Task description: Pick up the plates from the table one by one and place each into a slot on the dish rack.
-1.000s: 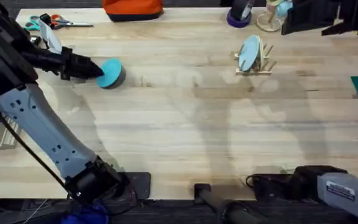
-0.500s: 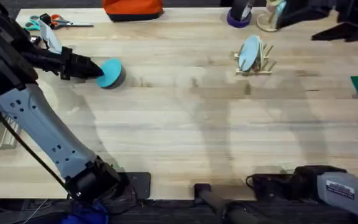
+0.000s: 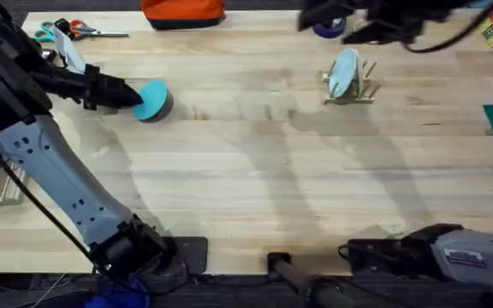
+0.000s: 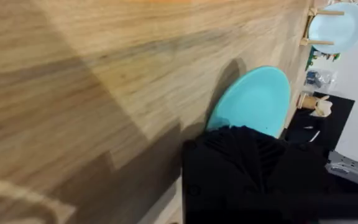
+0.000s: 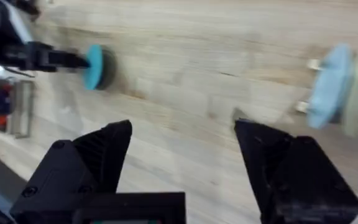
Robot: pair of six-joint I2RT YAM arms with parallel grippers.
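We see a plain round turquoise plate point(image 3: 151, 99) tilted up off the table point(image 3: 246, 180) at far left, its edge pinched in the left gripper point(image 3: 135, 97) fingers. Two other plates stand upright in the dish rack point(image 3: 351, 89), far right of centre. Right gripper point(image 5: 182, 149) fingers spread wide — nothing between them. Scissors point(image 3: 68, 31) & an orange item point(image 3: 182, 11) sit at the far edge.

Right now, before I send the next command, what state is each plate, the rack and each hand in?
Turquoise round plate by the left hand: tilted up off the wooden table, gripped at its edge.
Light-blue round plate in the rack: standing on edge in a slot.
Small light-wood dish rack: upright, holding two plates.
Left hand: shut on the turquoise plate.
Right hand: open, holding nothing, above the table.
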